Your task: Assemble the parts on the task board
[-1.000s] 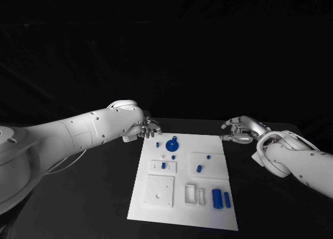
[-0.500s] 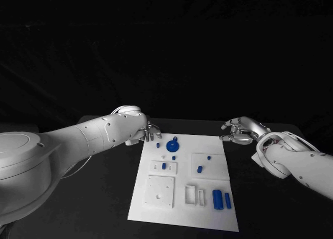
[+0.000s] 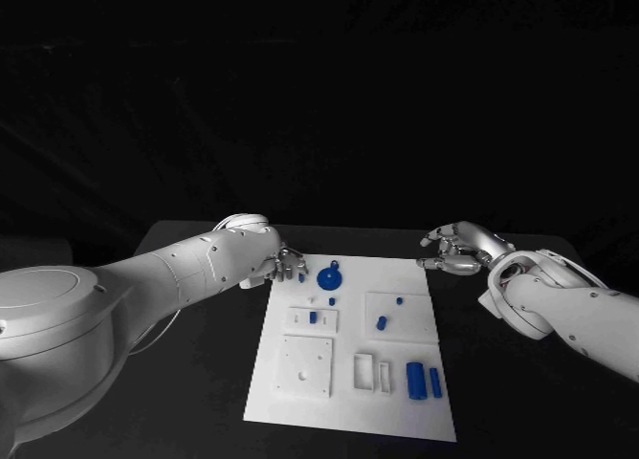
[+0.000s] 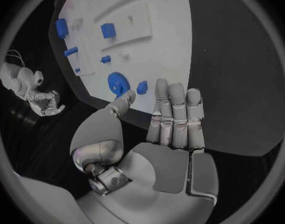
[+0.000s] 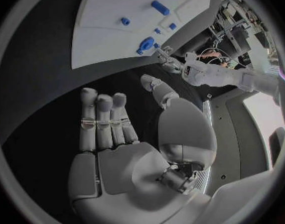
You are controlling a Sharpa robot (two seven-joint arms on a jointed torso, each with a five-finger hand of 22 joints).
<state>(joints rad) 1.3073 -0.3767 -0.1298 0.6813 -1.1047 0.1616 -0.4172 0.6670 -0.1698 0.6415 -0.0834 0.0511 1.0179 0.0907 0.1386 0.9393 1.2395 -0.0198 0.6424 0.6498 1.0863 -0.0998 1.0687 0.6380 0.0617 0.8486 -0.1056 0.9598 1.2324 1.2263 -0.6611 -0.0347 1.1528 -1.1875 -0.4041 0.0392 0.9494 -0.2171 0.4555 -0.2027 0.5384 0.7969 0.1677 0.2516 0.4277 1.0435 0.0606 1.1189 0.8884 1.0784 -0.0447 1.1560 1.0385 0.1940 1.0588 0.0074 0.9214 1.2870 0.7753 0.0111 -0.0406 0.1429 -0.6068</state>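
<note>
At the task board (image 3: pixel 350 382)'s far left corner, the left hand (image 3: pixel 284 265) hovers empty, fingers spread, likely lining up on the small blue block left of the round part; the right hand (image 3: pixel 455 251) waits loosely curled, holding nothing.

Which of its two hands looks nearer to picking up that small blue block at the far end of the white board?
Probably the left hand: it hovers beside the small blue block, while the right hand sits off the task board.

The board (image 3: pixel 350 406) lies mid-bench (image 3: pixel 195 382). A disc (image 3: pixel 329 279) sits at its far end, two cylinders (image 3: pixel 416 380) at its near right. The left hand (image 3: pixel 282 263) hovers by the far left corner, the right hand (image 3: pixel 455 251) beyond the far right corner.
</note>
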